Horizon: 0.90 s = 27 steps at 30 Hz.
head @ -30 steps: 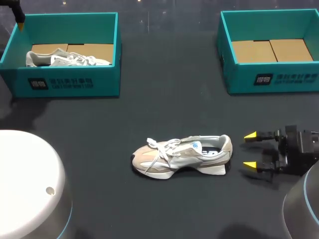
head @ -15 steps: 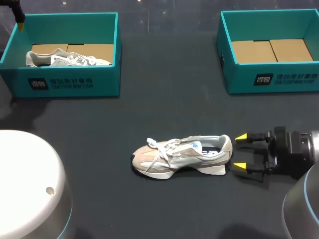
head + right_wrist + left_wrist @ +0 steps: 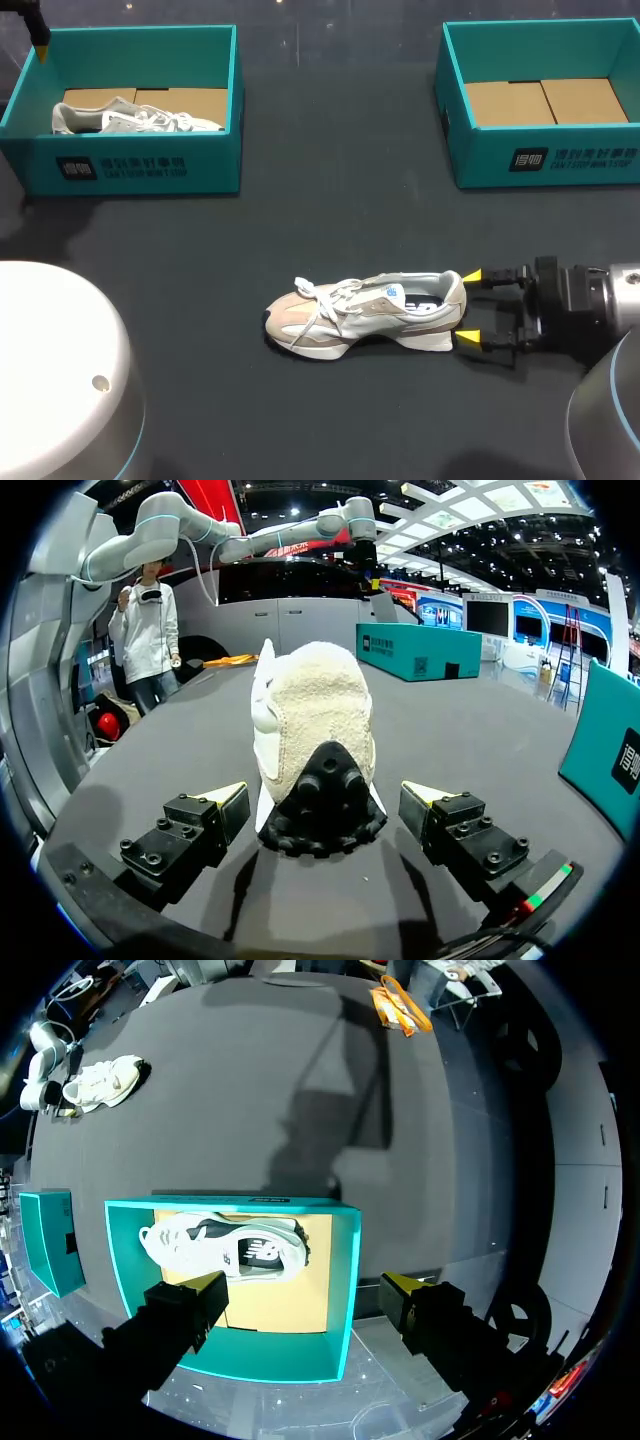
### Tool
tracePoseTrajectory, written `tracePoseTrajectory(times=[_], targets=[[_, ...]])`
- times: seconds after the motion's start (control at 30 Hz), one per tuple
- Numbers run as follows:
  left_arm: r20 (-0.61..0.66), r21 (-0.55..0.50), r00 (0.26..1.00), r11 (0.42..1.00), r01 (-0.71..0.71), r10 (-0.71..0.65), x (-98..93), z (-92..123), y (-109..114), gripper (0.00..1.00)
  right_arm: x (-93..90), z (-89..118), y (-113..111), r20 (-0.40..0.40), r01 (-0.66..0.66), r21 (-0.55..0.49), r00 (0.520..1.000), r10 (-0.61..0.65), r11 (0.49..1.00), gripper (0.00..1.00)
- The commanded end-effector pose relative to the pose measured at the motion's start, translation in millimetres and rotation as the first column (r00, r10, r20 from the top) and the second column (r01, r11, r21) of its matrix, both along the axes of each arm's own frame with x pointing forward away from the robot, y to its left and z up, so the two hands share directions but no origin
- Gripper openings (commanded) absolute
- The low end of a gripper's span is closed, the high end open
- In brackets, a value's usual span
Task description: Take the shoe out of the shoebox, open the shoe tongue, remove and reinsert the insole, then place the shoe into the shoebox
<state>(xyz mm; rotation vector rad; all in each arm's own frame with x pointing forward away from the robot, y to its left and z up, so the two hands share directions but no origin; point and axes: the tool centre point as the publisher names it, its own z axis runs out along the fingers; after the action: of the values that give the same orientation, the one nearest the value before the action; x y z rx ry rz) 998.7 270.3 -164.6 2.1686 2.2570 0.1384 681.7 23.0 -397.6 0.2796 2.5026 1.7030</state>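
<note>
Right wrist view, right gripper (image 3: 322,792) wide open, straddling heel of shoe (image 3: 315,715)

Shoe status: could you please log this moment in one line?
shoe: on table | right gripper: open, at its heel | left gripper: open, over left box

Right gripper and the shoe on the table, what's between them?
Nothing. In the head view only bare table separates the right gripper from the heel of the shoe; the right wrist view agrees.
</note>
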Motion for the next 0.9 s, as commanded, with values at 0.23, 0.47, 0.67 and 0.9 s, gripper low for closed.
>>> tracePoseTrajectory(times=[0.23,0.47,0.67,0.9], targets=[[0.0,0.002,1.0,1.0,0.001,-0.001,-0.2,1,1,1.0,1.7,-1,5,0.007,-0.016,0.0,1.0,0.016,1.0,1.0],[0.0,0.002,1.0,1.0,0.001,-0.001,-0.2,1,1,1.0,2.2,-1,9,0.01,-0.036,0.0,0.999,0.036,0.999,1.0],[0.0,0.002,1.0,1.0,0.001,-0.001,-0.2,1,1,1.0,3.8,-3,13,0.005,-0.049,-0.005,0.999,0.049,0.999,1.0],[0.0,0.002,1.0,1.0,0.001,-0.001,-0.2,1,1,1.0,7.7,-4,18,0.002,-0.064,-0.006,0.998,0.064,0.998,1.0]])
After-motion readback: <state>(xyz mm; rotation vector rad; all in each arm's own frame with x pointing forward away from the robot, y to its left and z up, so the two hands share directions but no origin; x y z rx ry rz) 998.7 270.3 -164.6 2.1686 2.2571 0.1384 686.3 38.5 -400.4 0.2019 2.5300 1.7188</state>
